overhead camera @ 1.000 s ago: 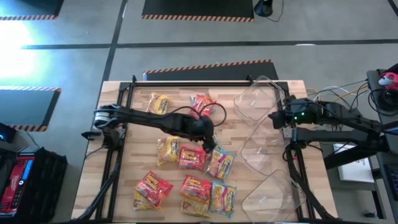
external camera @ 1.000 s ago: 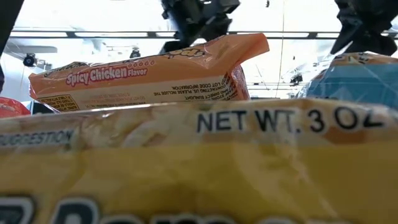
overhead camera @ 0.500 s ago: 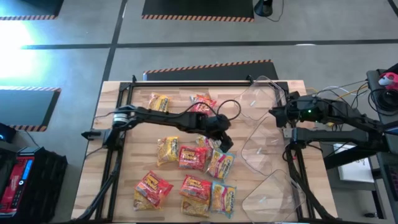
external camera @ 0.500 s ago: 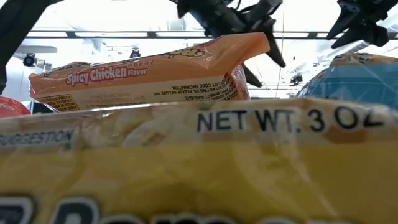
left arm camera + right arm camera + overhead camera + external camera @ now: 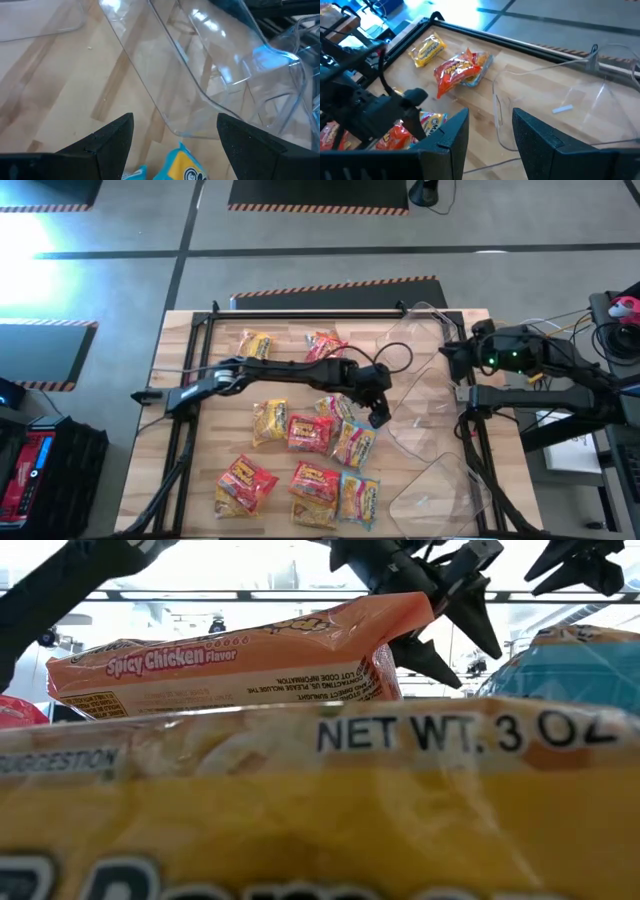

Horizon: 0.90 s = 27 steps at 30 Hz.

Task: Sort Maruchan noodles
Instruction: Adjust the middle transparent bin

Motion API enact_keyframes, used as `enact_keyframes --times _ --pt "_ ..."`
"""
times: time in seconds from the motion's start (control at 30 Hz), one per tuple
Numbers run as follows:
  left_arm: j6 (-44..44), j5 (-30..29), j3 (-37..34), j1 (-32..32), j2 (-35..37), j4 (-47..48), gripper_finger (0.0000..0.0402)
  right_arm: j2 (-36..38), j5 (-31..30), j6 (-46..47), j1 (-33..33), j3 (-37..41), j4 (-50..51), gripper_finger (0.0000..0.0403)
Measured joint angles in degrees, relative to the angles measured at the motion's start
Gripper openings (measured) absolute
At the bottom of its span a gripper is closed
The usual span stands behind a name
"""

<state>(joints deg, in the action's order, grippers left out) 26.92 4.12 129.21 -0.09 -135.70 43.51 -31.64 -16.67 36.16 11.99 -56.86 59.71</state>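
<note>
L gripper (image 5: 378, 412) centre of frame, fingers wide, empty, over blue packet (image 5: 354, 443) beside clear tub (image 5: 425, 410). R gripper (image 5: 447, 360) upper right, part-open, empty.

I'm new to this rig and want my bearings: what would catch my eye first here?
A scatter of bright Maruchan noodles, red, yellow and blue, covers the near middle of the wooden table. The left arm stretches across them, its left end effector open and empty at the edge of the clear plastic tubs along the right side. The right end effector waits above the far tub.
</note>
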Motion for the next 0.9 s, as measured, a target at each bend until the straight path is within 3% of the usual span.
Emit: enact_keyframes --times 0.2,0.9 --pt "-2.4 0.0 5.9 0.2 -1.9 2.9 0.0270 1.2 -0.5 -1.3 0.0 -1.2 -0.6 0.0139" --pt "-0.4 2.9 0.7 0.6 -2.2 -2.8 0.0270 3.5 -1.1 -4.9 0.0 -1.8 -10.0 0.0139"
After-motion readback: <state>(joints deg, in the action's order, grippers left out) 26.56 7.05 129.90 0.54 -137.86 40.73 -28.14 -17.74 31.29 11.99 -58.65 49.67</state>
